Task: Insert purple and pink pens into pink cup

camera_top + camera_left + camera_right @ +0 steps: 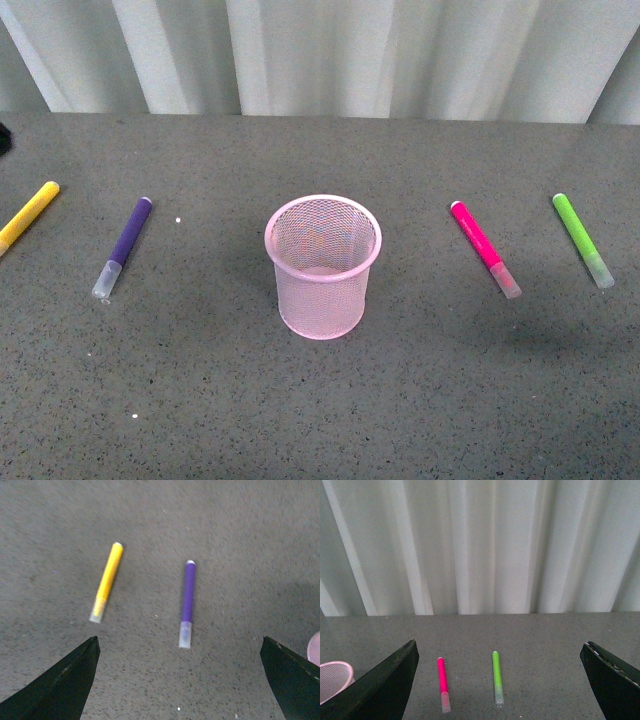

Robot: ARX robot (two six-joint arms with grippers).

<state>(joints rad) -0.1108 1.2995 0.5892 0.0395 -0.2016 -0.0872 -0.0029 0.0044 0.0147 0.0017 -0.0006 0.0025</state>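
The pink cup (323, 266) stands upright and empty in the middle of the grey table. The purple pen (124, 245) lies flat to its left, clear cap toward me. The pink pen (485, 248) lies flat to its right, cap toward me. Only a bit of my left arm shows in the front view, at the left edge. My left gripper (180, 680) is open above the table with the purple pen (187, 602) lying just beyond its jaws. My right gripper (500, 685) is open and empty; the pink pen (442, 680) lies between its jaws near one side. The cup's rim (332, 672) shows at the edge.
A yellow pen (28, 215) lies at the far left, left of the purple pen, and shows in the left wrist view (106, 581). A light green pen (583, 240) lies at the far right, also in the right wrist view (497, 676). White curtains (320, 55) hang behind the table.
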